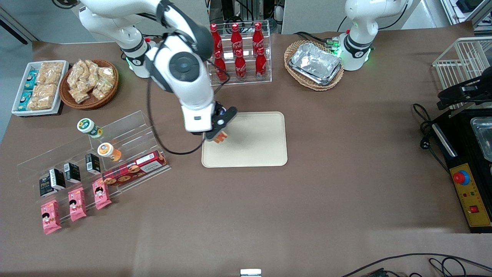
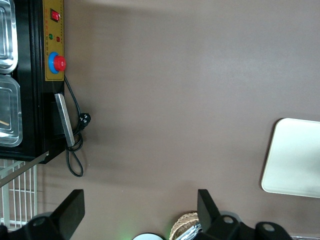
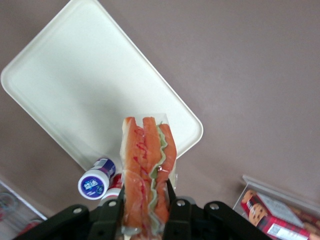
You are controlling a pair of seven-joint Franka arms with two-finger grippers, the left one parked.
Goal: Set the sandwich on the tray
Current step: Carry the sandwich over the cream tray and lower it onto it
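The sandwich [image 3: 146, 170] is a wrapped wedge with orange-tan bread and red and green filling at its cut edge. My right gripper [image 3: 145, 202] is shut on it, one finger on each flat side. In the front view the gripper [image 1: 217, 132] holds the sandwich [image 1: 221, 137] above the edge of the cream tray [image 1: 253, 142] that lies toward the working arm's end. The tray [image 3: 95, 90] lies flat on the brown table with two small jars on it, and a corner of it shows in the left wrist view [image 2: 295, 160].
A rack of red cola bottles [image 1: 239, 54] stands farther from the front camera than the tray. A clear stepped shelf [image 1: 100, 154] with snacks, a red biscuit box [image 1: 134, 169] and small jars [image 1: 89, 127] lies toward the working arm's end. A basket of foil trays [image 1: 314, 64] stands near the parked arm's base.
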